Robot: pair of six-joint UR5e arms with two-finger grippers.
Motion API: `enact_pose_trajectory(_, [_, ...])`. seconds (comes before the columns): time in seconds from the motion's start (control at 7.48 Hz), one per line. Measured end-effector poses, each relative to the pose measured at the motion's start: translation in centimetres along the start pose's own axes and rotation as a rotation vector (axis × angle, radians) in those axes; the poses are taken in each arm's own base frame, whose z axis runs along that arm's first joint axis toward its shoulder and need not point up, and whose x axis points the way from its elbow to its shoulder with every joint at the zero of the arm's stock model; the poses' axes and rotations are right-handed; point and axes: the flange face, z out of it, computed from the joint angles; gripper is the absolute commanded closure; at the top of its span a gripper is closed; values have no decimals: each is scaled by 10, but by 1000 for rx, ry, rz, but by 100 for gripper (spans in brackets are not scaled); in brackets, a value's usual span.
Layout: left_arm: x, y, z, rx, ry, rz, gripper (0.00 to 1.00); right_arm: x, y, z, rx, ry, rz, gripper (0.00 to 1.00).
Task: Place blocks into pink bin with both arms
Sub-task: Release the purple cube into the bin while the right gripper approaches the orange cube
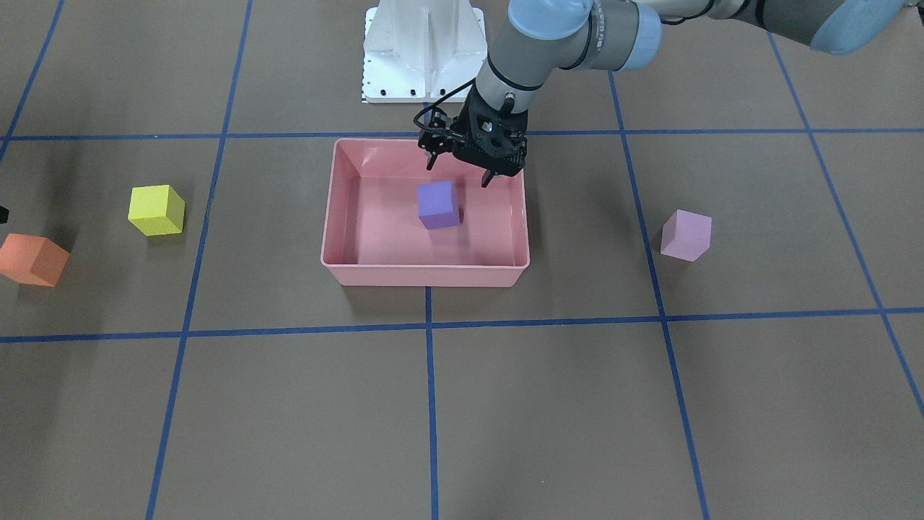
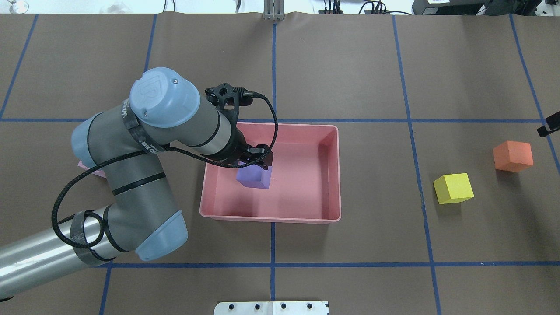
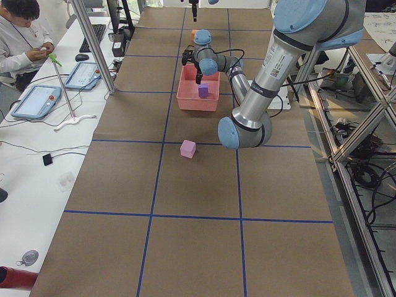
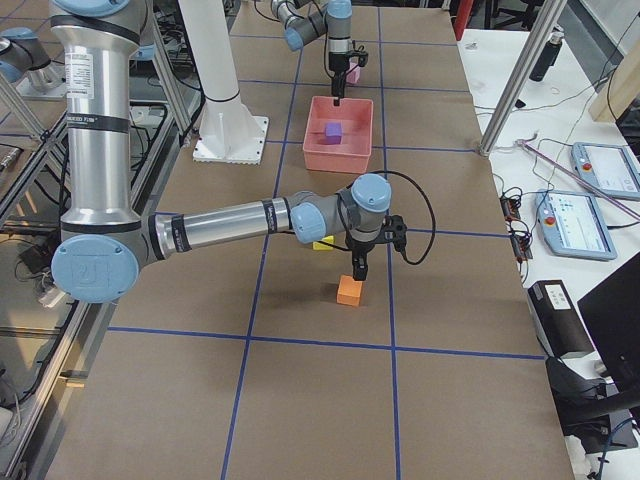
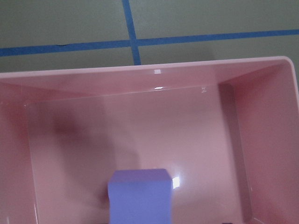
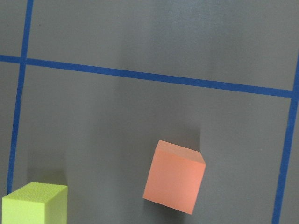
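Hovering with jaws spread over the violet-purple cube [image 1: 438, 205] lying loose mid-floor in the pink bin [image 1: 426, 274], the left gripper [image 1: 459, 170] marked one of four done, while the orange cube [image 1: 32, 260], yellow cube [image 1: 156, 210] and lilac-pink cube [image 1: 686, 235] waited on the table [image 1: 577, 404], the right gripper [image 4: 360, 264], jaws wide open, above the orange

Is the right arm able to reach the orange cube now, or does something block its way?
Probably yes. The right pincer hangs close above the small matte orange cube, nothing stands between them, and the yellow cube sits apart to one side.
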Motion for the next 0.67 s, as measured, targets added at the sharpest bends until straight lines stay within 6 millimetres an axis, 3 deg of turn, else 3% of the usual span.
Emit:
enact_pose_trajectory(0.13, [-28,-13,-22,-10,6,20,0,-9,-1,12,12,47,36,0])
enact_pose_trajectory(0.27, [-80,-30,-50,-39,9,64,0,-12,-2,20,27,84,55,0])
enact_pose_trajectory(0.4, [-151,-45,-79,-65,2,130,0,-9,-3,28,47,100,60,0])
enact_pose_trajectory(0.67, [-286,-52,-131,-65,-49,259,0,7,-6,56,106,81,75,0])
